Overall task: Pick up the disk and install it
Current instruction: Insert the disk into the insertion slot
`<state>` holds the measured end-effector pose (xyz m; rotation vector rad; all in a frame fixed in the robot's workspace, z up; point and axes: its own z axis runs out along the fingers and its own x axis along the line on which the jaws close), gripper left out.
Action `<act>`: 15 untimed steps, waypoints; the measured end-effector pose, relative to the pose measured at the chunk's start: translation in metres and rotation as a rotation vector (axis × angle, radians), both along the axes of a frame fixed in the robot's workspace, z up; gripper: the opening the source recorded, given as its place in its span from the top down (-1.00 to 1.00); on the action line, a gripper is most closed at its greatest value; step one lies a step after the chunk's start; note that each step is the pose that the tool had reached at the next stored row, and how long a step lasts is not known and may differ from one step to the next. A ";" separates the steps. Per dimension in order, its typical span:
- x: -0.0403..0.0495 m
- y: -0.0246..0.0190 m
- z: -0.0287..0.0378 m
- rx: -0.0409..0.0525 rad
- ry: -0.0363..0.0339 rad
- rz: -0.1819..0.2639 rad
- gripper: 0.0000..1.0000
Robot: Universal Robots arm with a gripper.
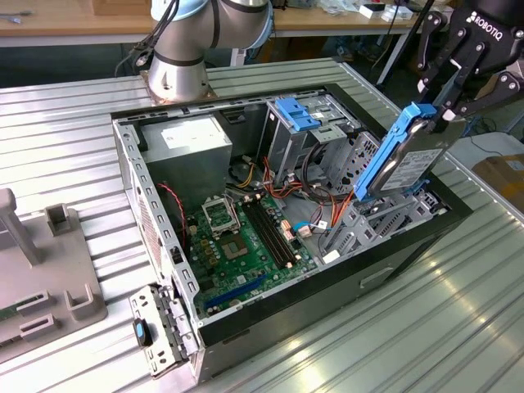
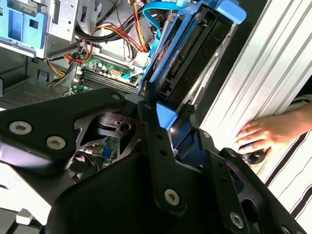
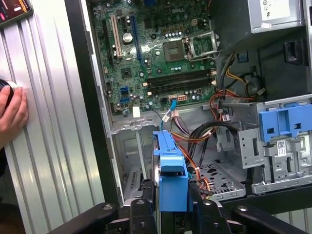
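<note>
Exterior view: your gripper [image 1: 440, 110] is clamped on the top end of the disk [image 1: 405, 160], held tilted just above the metal cage [image 1: 360, 223]. I judge the pickup done and the installing in hand. Entry calls for squaring the frame to the cage walls. Orange cables [image 1: 344, 201] crowd one side.

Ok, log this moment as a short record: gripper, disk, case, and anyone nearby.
gripper: gripper shut on the disk's upper end
disk: disk held tilted over the open computer case at the exterior view's right, not seated
case: motherboard exposed; blue bracket on top of the metal cage
person: a hand resting on the table beside the case
</note>
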<state>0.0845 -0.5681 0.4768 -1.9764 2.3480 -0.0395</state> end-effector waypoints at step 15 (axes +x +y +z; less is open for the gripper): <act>-0.0042 -0.0003 -0.0092 -0.0001 0.0002 0.019 0.27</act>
